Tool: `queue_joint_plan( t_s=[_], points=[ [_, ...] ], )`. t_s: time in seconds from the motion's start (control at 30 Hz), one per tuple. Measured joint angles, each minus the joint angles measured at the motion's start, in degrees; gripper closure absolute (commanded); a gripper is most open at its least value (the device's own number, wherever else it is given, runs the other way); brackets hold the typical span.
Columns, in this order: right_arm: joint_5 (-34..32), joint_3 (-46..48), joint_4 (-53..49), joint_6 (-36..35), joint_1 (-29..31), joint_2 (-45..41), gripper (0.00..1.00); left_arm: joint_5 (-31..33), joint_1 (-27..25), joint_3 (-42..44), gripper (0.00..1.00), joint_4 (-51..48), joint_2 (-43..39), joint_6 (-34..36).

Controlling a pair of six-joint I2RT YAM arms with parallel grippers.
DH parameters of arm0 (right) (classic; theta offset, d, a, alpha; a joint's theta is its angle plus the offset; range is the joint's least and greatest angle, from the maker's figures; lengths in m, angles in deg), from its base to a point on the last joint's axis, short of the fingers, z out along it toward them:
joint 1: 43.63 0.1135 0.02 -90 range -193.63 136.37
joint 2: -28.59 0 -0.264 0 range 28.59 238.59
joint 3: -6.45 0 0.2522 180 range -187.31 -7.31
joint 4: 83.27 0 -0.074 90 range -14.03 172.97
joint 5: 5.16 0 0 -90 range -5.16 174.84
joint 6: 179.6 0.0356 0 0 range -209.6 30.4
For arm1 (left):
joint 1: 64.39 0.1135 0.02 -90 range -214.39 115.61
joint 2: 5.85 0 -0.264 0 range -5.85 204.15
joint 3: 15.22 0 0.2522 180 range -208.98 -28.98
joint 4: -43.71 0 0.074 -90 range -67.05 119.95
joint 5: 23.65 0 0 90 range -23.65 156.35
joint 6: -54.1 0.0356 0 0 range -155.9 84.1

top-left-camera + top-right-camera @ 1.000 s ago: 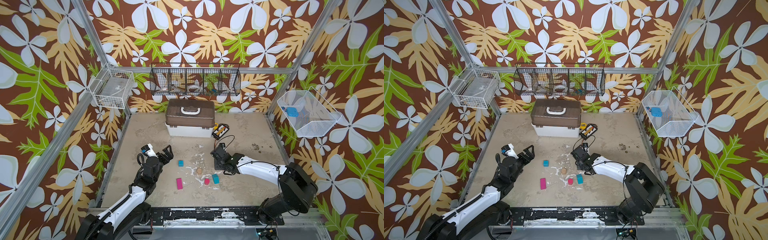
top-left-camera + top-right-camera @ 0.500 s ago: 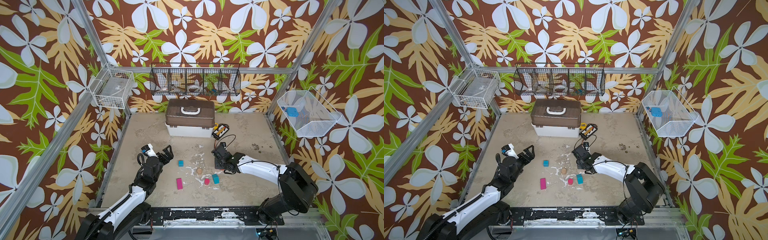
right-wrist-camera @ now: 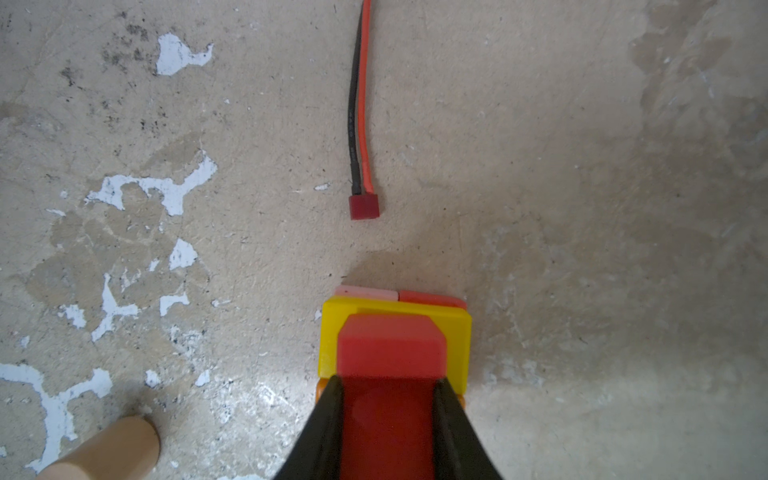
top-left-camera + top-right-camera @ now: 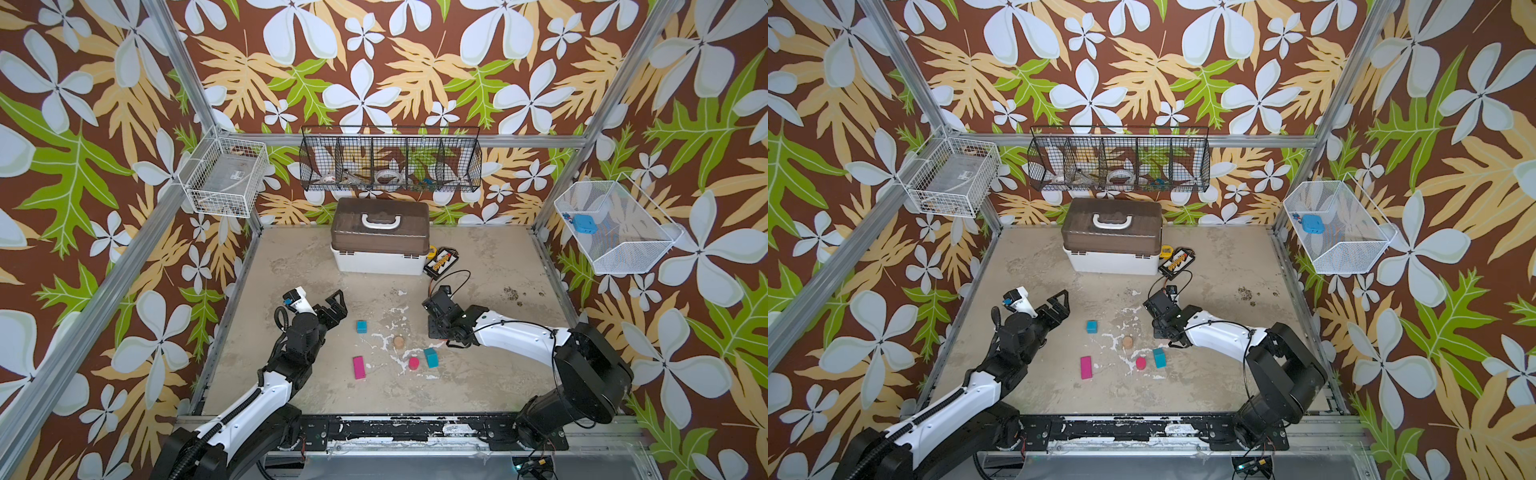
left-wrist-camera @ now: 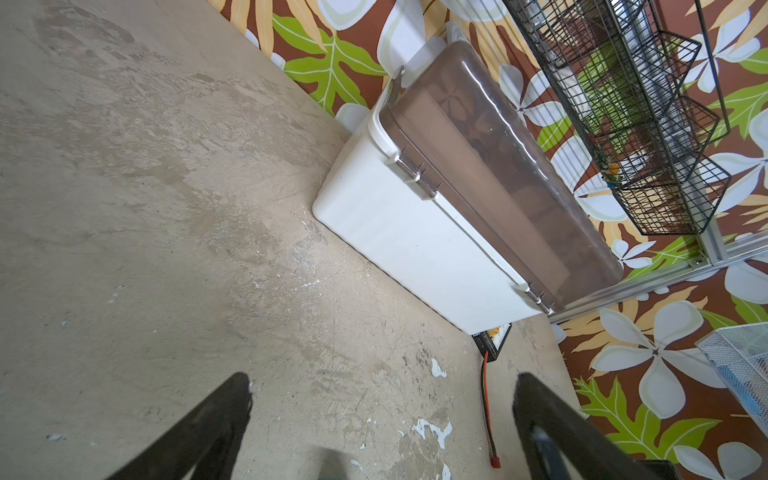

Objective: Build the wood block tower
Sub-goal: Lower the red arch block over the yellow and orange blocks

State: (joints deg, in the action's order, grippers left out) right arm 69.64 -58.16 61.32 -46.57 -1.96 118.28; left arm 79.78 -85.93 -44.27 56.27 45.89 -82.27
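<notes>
The right tool (image 3: 388, 380) is pinched narrow on a red block (image 3: 390, 347), over the yellow block (image 3: 457, 332) of the tower (image 3: 328, 345). The tower stands on the counter (image 3: 582, 208) in front of the white storage box (image 4: 380, 257), toward its right end. The left tool (image 5: 382, 415) gapes wide, empty. A teal cube (image 4: 362, 326), tan cylinder (image 4: 399, 341) and magenta bar (image 4: 359, 367) lie loose in front of the box. Such blocks are probably light, rigid and paint-slick, so flat opposite faces should grip best. No lettering is legible.
</notes>
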Motion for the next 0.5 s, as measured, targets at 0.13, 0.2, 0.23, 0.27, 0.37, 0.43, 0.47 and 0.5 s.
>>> queue_joint_plan(
  t_s=[0.13,0.2,0.23,0.27,0.37,0.43,0.47,0.5],
  points=[
    [-0.2,0.0,0.0,0.0,0.0,-0.2,0.78,0.0,0.0,-0.1,0.0,0.0,0.0,0.0],
    [-0.3,0.0,0.0,0.0,0.0,-0.2,0.75,0.0,0.0,-0.1,0.0,0.0,0.0,0.0],
    [-0.3,0.0,0.0,0.1,0.0,-0.2,0.74,0.0,0.0,-0.1,0.0,0.0,0.0,0.0],
    [-0.3,0.0,-0.1,0.2,0.0,-0.2,0.74,0.0,0.0,-0.1,0.0,0.0,0.0,0.0],
    [-0.3,0.0,-0.2,0.2,0.0,-0.2,0.69,0.0,0.0,-0.1,0.0,0.0,0.0,0.0],
    [-0.3,0.0,-0.2,0.2,0.0,-0.2,0.66,0.0,0.0,-0.1,0.0,0.0,0.0,0.0],
    [-0.3,0.0,-0.2,0.2,0.0,-0.2,0.66,0.0,0.0,-0.1,0.0,0.0,0.0,0.0],
    [-0.5,0.0,-0.3,0.2,0.0,-0.2,0.65,0.0,0.0,-0.1,0.0,0.0,0.0,0.0]
  ],
)
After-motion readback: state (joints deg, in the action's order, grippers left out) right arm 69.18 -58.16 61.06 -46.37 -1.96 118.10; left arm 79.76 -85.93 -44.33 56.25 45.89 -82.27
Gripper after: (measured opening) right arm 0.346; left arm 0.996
